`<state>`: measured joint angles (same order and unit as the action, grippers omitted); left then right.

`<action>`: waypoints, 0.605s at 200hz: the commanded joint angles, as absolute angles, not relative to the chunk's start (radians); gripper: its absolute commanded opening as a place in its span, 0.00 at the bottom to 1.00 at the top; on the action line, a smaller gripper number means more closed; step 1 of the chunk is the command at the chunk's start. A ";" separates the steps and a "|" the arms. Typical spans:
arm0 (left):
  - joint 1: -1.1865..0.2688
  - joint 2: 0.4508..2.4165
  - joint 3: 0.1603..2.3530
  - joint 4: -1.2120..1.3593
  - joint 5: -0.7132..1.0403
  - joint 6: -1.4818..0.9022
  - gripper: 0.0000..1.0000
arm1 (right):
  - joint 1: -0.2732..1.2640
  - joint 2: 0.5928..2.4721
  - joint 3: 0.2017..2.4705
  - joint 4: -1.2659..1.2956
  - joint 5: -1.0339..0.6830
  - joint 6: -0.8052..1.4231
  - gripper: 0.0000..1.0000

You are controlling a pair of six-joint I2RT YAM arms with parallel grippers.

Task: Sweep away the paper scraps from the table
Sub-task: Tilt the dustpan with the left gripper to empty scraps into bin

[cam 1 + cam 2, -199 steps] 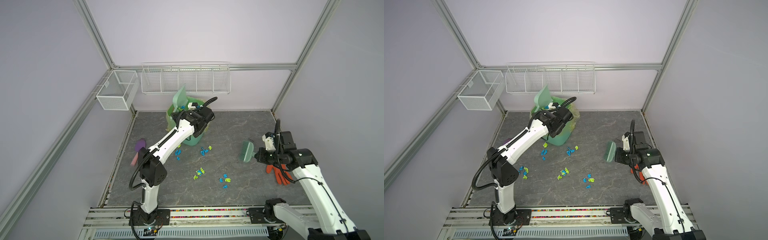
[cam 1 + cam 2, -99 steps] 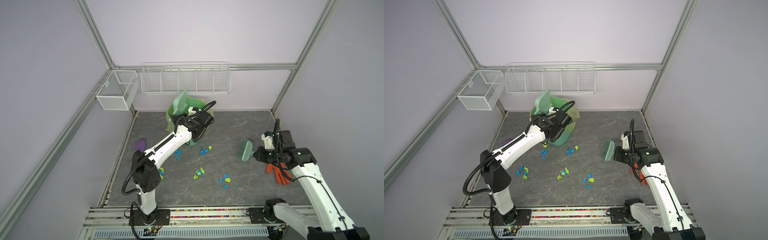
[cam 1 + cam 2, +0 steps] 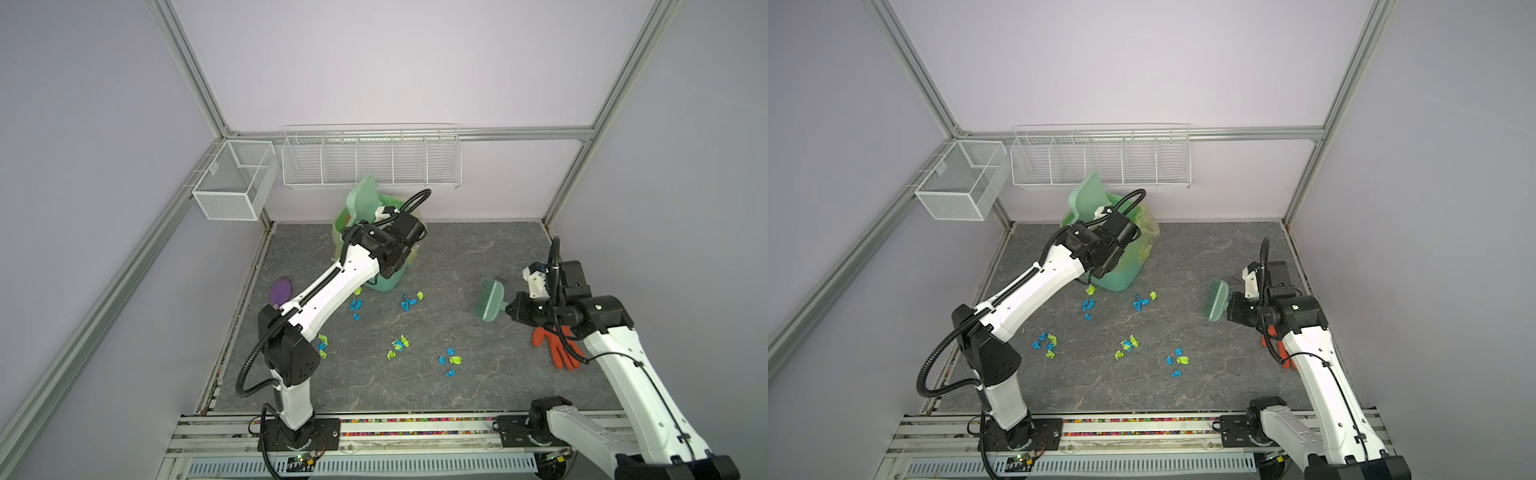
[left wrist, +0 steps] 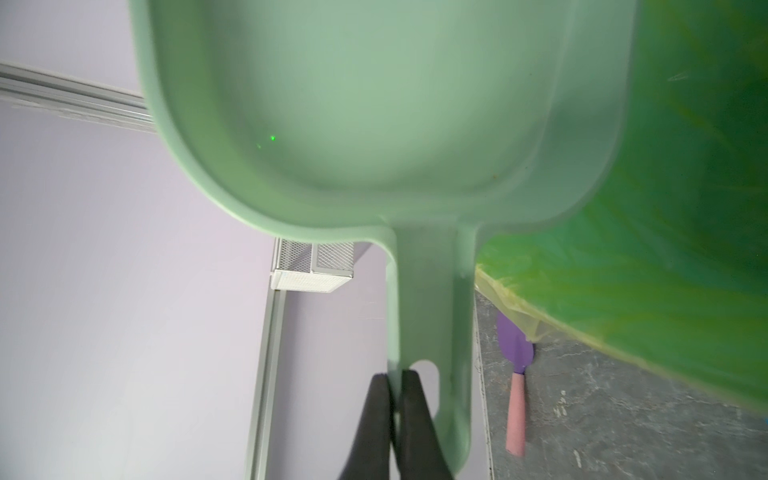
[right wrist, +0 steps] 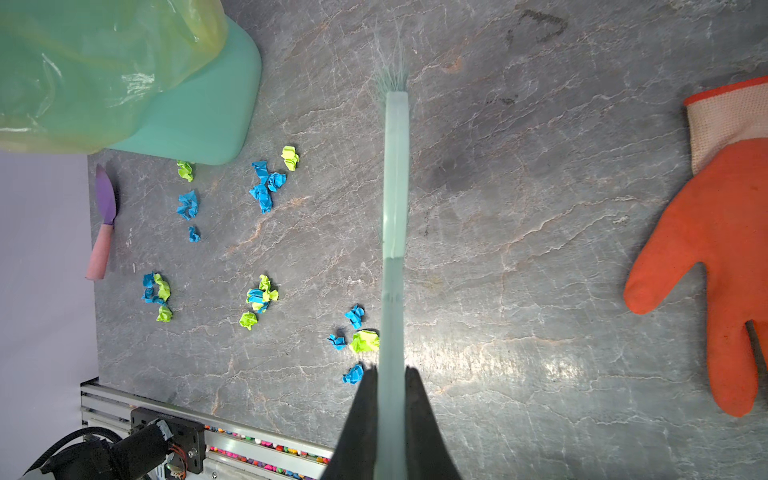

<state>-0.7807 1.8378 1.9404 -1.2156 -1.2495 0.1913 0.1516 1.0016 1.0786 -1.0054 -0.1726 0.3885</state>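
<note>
Findings, left arm. We note the left gripper (image 4: 395, 374) pinched tight on the side wall of the dustpan (image 4: 374, 104) handle, next to its hang hole. The thin edge grip leaves the scoop free to swing. In both top views the dustpan (image 3: 360, 199) stands raised and tipped above the back rim of the lined green bin (image 3: 384, 280). We judge this an emptying posture. The wrist view shows no scrap on the part of the scoop in view.

Findings, right arm. The right gripper (image 5: 390, 370) is clamped on the flat handle of the brush (image 5: 395, 187), held edge-on so the bristle row can face the litter. In a top view the brush (image 3: 1216, 301) hangs off to the right, well apart from the dustpan. We judge it parked while the pan is busy. We cannot tell whether the bristles touch the surface.

Findings, litter. The paper scraps (image 5: 262, 191) lie in loose clusters on the table (image 3: 478, 257), between the bin and the front rail. The nearest ones lie just beside the bin's base. The task is unfinished.

Other items. An orange glove (image 5: 715, 249) lies by the right arm and a purple trowel (image 5: 106, 195) at the left edge. Both are clear of the clusters.
</note>
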 commanded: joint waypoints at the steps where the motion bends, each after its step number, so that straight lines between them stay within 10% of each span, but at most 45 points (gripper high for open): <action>1: -0.778 1.802 1.967 -1.280 -1.141 0.137 0.00 | 0.146 0.980 1.083 -1.015 -0.170 0.378 0.06; 121: -0.790 1.667 2.102 -1.416 -0.741 -0.024 0.00 | 0.146 1.017 1.116 -1.060 -0.243 0.306 0.07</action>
<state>-0.7822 1.7184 2.0804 -1.3544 -0.8906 0.0525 0.1516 1.0050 1.0870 -1.0321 -0.2031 0.3588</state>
